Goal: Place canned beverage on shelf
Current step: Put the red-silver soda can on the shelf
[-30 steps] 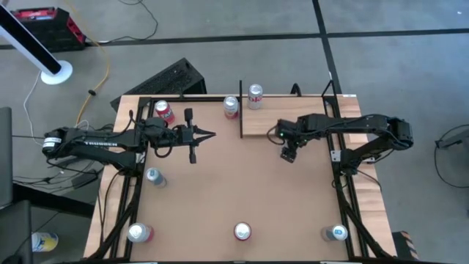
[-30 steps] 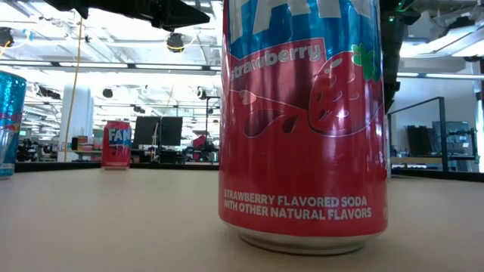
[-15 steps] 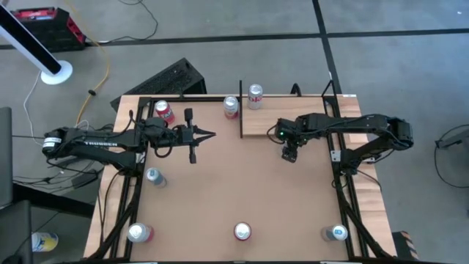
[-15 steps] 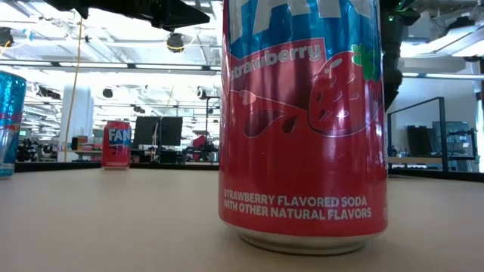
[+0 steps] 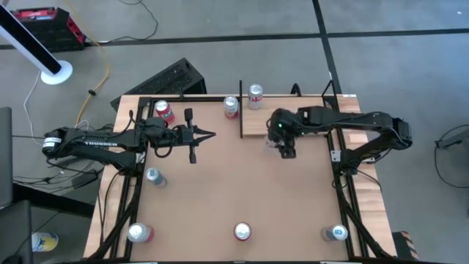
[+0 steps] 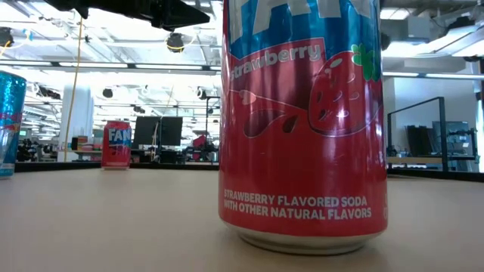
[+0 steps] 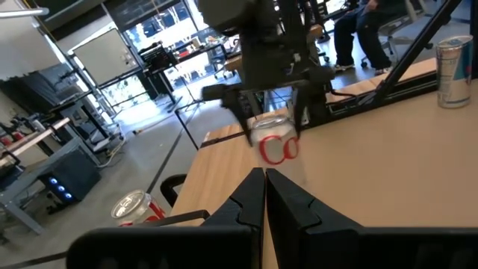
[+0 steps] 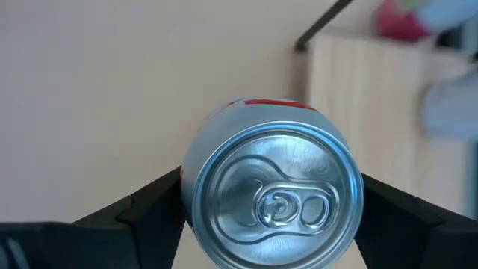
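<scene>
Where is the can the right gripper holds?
In the high view, the can sits in the right gripper, right of centre, by the shelf's front edge.

Shelf (image 5: 258, 125) board bare beside one can (image 5: 254, 96)

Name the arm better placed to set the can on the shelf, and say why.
Right. The right hand already grips a can and hangs at the shelf edge. The left hand is shut, holds nothing, and sits farther off.
</scene>
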Controlling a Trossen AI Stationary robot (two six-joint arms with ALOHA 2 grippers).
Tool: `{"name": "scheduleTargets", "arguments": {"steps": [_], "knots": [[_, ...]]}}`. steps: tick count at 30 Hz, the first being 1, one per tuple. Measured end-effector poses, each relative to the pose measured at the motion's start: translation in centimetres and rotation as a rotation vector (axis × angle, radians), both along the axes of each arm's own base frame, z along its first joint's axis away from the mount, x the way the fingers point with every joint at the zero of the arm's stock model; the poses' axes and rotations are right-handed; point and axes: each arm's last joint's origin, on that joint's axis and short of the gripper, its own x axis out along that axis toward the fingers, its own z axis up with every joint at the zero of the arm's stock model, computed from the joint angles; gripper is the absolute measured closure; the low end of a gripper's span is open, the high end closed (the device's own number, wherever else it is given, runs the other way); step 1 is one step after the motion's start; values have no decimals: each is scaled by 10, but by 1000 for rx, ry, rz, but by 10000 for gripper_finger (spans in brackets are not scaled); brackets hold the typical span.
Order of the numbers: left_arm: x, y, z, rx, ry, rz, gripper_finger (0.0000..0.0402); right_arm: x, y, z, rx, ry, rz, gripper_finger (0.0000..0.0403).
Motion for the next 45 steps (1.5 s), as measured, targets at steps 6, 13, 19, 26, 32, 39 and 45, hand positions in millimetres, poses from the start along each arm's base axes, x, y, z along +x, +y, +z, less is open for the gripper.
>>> {"name": "scheduleTargets", "arguments": {"steps": [6,13,19,26,32,39,45], "knots": [[0,0,0,3,1,0,402,21,-40,-5,-39,81,52,61],[0,0,0,4,1,1,402,51,-79,-5,-10,123,82,59],[0,0,-1,2,14,0,402,69,-101,-13,41,202,60,55],[0,0,-2,2,23,0,402,82,-111,-21,63,238,42,42],[0,0,-3,1,33,5,402,85,-111,-16,52,226,47,31],[0,0,-3,0,31,5,402,81,-113,1,58,218,14,31],[0,0,-3,-1,31,5,402,76,-114,9,78,240,-19,31]]}}
